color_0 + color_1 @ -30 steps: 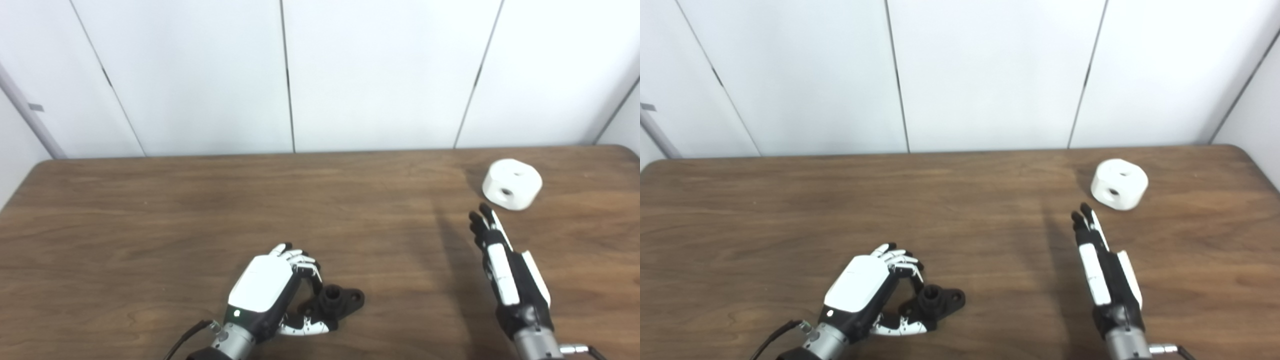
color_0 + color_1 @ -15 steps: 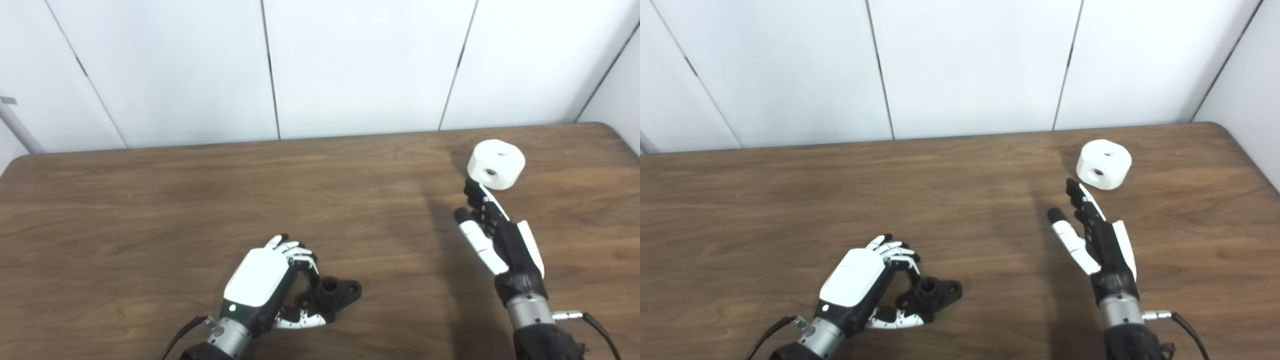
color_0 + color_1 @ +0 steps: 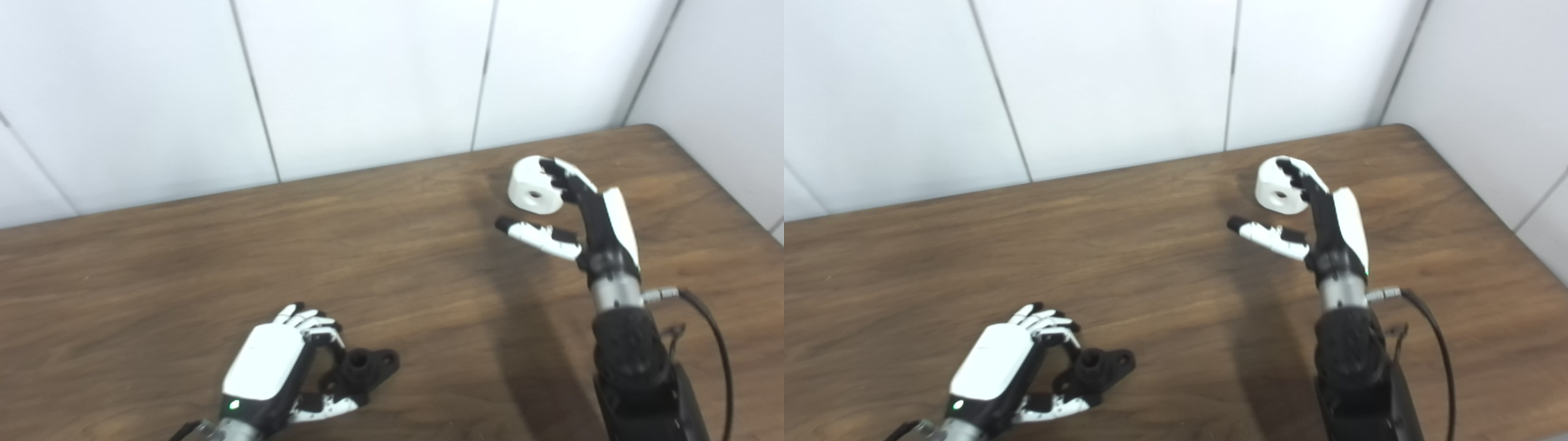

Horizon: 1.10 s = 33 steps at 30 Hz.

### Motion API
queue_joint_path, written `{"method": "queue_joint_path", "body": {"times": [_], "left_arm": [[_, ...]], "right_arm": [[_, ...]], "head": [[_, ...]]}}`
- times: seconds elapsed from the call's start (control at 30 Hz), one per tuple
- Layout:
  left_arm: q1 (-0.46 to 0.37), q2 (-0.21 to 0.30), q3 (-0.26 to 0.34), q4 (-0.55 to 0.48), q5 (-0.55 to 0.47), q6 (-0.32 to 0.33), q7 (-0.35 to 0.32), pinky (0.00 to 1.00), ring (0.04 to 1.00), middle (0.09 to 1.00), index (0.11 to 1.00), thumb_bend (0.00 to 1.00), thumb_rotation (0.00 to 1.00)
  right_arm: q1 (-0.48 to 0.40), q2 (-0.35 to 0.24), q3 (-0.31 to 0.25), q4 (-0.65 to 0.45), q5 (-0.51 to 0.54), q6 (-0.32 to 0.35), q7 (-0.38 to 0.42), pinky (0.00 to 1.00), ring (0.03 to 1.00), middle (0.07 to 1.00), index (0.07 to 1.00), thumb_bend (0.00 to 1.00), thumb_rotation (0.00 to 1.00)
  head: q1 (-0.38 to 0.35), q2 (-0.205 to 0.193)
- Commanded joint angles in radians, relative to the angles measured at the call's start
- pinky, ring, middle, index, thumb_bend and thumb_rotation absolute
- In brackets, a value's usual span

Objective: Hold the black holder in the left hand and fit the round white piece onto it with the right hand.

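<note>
The left hand (image 3: 269, 367), white-backed with black and white fingers, sits low at the near edge of the brown wood-grain table (image 3: 153, 263); its wrist and arm are cut off by the bottom of both views. Its fingers curl over one end of the small black plastic holder (image 3: 361, 367), which lies on the table with a short round post standing up and a flat lug with a hole pointing away from the palm. The palm and the finger pads are hidden under the white back shell, so whether the fingers actually clamp the holder or only cup around it cannot be told; the thumb lies along the near side of the holder.

The right hand (image 3: 579, 211) reaches far forward, fingers close together and holding nothing. Its dark fingertips (image 3: 554, 171) overlap the top far edge of the round white plastic piece (image 3: 531, 190), a squat drum with a dark hole in its side, lying on the table just ahead of the palm; contact cannot be confirmed. The thumb points out sideways below the piece, apart from it. The drum's far side is hidden behind the fingers. A black cable runs along the right forearm.

No brand, label or writing can be read on anything here.
</note>
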Motion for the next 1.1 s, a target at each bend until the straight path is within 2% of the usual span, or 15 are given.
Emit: {"method": "queue_joint_path", "body": {"times": [0.0, 0.17, 0.33, 0.47, 0.73, 0.93, 1.07], "left_arm": [[0.011, 0.028, 0.012, 0.015, 0.009, -0.013, -0.019, 0.91, 0.823, 0.74, 0.485, 0.52, 0.05], [0.016, 0.034, 0.031, 0.009, -0.003, -0.022, -0.031, 0.88, 0.813, 0.736, 0.485, 0.52, 0.05], [0.019, 0.035, 0.044, 0.001, -0.004, -0.023, -0.052, 0.87, 0.812, 0.735, 0.485, 0.52, 0.05], [0.019, 0.034, 0.053, 0.004, -0.006, -0.038, -0.046, 0.85, 0.803, 0.728, 0.485, 0.52, 0.05], [0.023, 0.027, 0.066, 0.022, -0.004, -0.056, -0.03, 0.83, 0.791, 0.72, 0.484, 0.52, 0.05], [0.026, 0.021, 0.071, 0.024, 0.0, -0.057, -0.033, 0.84, 0.798, 0.722, 0.484, 0.52, 0.05], [0.027, 0.02, 0.075, 0.03, -0.002, -0.067, -0.025, 0.84, 0.798, 0.722, 0.484, 0.52, 0.05]], "right_arm": [[-0.049, -0.008, -0.017, -0.01, -0.044, 0.002, 0.016, 0.88, 0.908, 0.908, 0.827, 0.83, 0.35], [-0.115, -0.04, -0.049, 0.04, -0.087, 0.002, 0.046, 0.88, 0.925, 0.923, 0.823, 0.84, 0.32], [-0.151, -0.079, -0.056, 0.083, -0.13, 0.002, 0.08, 0.99, 0.974, 0.948, 0.832, 0.85, 0.3], [-0.188, -0.105, -0.073, 0.128, -0.157, 0.002, 0.126, 1.0, 0.999, 0.98, 0.815, 0.89, 0.27], [-0.28, -0.176, -0.095, 0.26, -0.33, 0.002, 0.281, 1.0, 1.0, 1.0, 0.804, 0.95, 0.25], [-0.321, -0.224, -0.085, 0.346, -0.409, 0.002, 0.363, 1.0, 1.0, 1.0, 0.815, 1.0, 0.27], [-0.355, -0.234, -0.092, 0.389, -0.453, 0.002, 0.42, 1.0, 1.0, 1.0, 0.82, 1.0, 0.29]], "head": [[-0.022, -0.005], [-0.06, -0.02], [-0.086, -0.029], [-0.1, -0.037], [-0.104, -0.043], [-0.098, -0.044], [-0.097, -0.048]]}}
